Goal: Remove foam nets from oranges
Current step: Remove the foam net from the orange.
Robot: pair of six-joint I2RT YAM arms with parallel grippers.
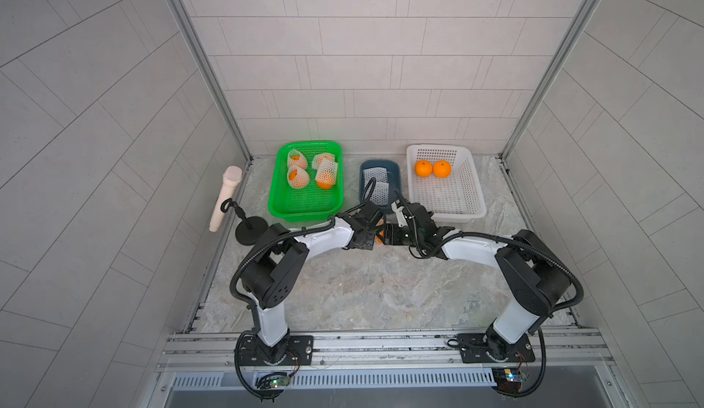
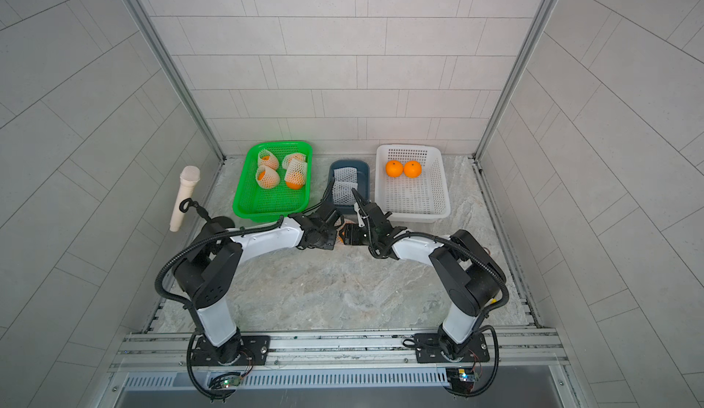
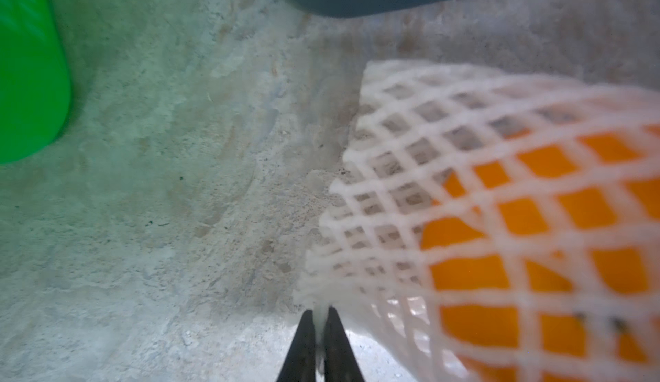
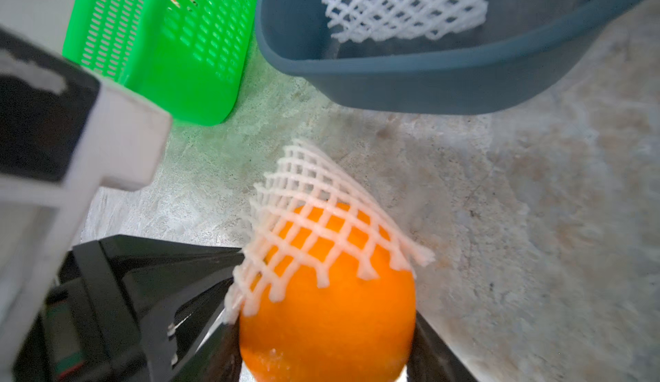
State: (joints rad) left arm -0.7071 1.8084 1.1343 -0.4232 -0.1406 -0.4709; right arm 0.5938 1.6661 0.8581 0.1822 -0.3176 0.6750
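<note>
Counter (image 1: 362, 284), L→R.
Far L edge: cream mic-shaped prop (image 1: 224, 196) on black stand (image 1: 249, 234), well apart from the work.
Green basket (image 1: 304, 204): 4 netted oranges (image 1: 297, 177) in its rear half.
Blue tub (image 1: 381, 163): 2 flat foam nets (image 1: 375, 185) inside.
White basket (image 1: 449, 196): 2 bare oranges (image 1: 423, 168) side by side at rear, tub side.
Work pt: just in front of tub, btwn the two baskets. Both wrists meet there and hide nearly all of the held orange (image 4: 328, 319) in both top views.
L jaws: nearly together, pinching edge of held net (image 3: 428, 184).
R jaws: clamped on held orange's sides. Net covers only its far half; skin is bare twd R wrist.
</note>
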